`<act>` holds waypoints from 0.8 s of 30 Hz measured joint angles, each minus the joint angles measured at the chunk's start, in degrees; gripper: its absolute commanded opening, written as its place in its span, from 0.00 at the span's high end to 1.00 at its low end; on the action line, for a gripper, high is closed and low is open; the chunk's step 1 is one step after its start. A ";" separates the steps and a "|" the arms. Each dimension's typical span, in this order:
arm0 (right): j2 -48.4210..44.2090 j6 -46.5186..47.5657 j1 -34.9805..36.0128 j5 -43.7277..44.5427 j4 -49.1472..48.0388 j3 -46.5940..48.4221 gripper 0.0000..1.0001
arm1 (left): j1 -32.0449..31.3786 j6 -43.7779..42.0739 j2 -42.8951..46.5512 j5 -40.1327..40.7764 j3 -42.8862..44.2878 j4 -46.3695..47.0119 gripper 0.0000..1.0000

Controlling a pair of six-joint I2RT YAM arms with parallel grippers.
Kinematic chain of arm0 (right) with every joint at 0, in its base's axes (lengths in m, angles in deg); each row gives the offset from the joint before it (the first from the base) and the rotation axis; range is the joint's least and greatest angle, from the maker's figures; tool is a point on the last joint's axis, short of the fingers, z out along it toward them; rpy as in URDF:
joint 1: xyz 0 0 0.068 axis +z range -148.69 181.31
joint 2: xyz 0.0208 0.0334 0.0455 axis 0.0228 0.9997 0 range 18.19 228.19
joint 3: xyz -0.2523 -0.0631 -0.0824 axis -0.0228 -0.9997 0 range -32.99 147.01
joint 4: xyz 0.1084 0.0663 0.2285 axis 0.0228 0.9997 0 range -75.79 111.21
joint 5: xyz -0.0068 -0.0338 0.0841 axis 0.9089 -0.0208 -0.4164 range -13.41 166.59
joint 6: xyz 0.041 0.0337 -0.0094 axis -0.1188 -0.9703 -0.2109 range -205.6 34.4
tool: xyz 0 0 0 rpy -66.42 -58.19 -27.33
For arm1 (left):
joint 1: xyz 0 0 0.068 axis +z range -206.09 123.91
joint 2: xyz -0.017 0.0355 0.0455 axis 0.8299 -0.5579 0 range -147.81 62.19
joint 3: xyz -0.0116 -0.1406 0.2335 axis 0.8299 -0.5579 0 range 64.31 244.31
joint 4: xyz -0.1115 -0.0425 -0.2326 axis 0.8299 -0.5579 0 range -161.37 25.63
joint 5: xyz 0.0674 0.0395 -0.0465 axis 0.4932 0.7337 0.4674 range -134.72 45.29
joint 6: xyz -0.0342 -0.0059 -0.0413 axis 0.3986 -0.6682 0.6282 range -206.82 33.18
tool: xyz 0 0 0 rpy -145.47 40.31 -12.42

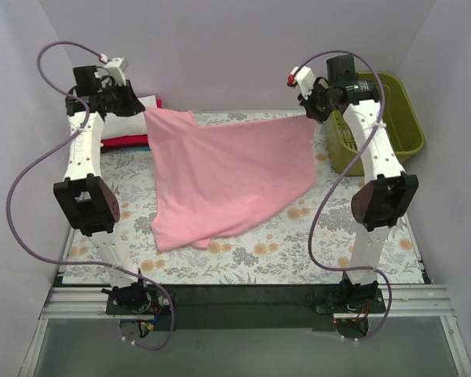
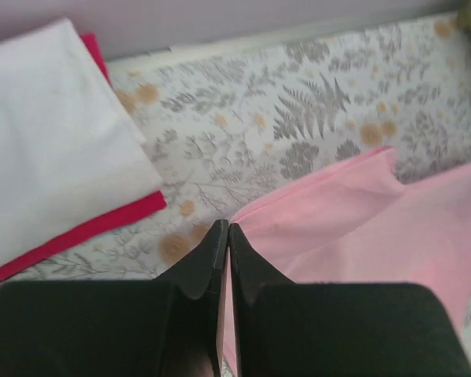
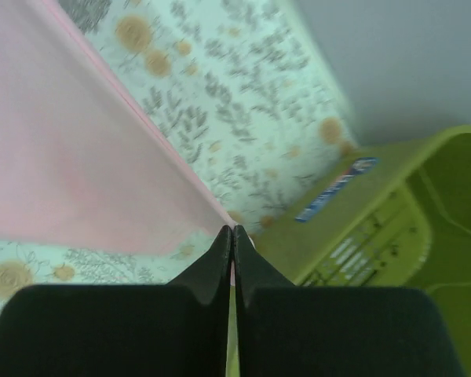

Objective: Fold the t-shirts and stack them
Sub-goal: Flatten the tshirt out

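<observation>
two arms (image 1: 85,153) reach back, jaws clamped on pink t-shirt (image 1: 228,177).

Bright, even, diffuse light, soft faint shadows; overhead view sharp, wrist views soft, light pink t-shirt (image 3: 78,157) blurred.

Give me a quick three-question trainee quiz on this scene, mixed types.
1. True or false: the left arm and right arm both have jaws shut on the pink t-shirt.
2. What stands by the right arm? A) green basket B) blue bucket C) cardboard box
3. Fill in: the white t-shirt lies on a ___ one.
Key: 1 true; 2 A; 3 red t-shirt.
</observation>
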 measured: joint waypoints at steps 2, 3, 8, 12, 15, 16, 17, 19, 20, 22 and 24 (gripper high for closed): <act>-3.04 -0.87 0.02 1.03 -2.29 1.27 0.99 | 2.93 2.12 1.84 -0.63 0.96 2.25 1.00; -4.76 -1.42 0.02 1.51 -3.54 1.53 0.99 | 4.26 3.32 2.97 -1.20 0.96 3.65 1.00; -11.34 -4.07 0.11 2.99 -9.09 1.49 0.99 | 8.70 9.57 9.01 -4.68 0.48 9.57 1.00; -18.67 -6.08 0.15 3.41 -13.35 -1.33 0.99 | 10.71 13.66 17.73 -7.37 -3.39 14.62 1.00; -27.17 -7.23 0.15 3.34 -16.65 -6.51 0.99 | 12.13 15.19 26.64 -7.69 -8.35 17.97 1.00; -30.38 -7.43 0.17 3.30 -17.46 -8.66 0.99 | 12.55 15.37 30.03 -7.34 -10.54 18.99 1.00; -34.47 -7.63 0.17 3.15 -18.29 -11.04 0.99 | 12.83 15.45 33.59 -6.95 -12.44 19.69 1.00; -39.80 -7.80 0.17 2.80 -19.45 -12.92 0.99 | 13.05 15.52 40.74 -5.49 -16.09 21.42 1.00; -42.23 -7.98 0.17 2.56 -20.50 -13.88 0.99 | 13.11 15.30 44.89 -4.09 -17.77 22.53 1.00; -48.61 -8.74 0.13 2.32 -21.86 -16.46 0.99 | 13.11 14.99 51.01 -1.86 -18.99 23.89 1.00; -53.72 -9.64 0.13 2.12 -22.77 -17.59 0.99 | 13.14 14.40 56.76 1.88 -18.60 25.00 1.00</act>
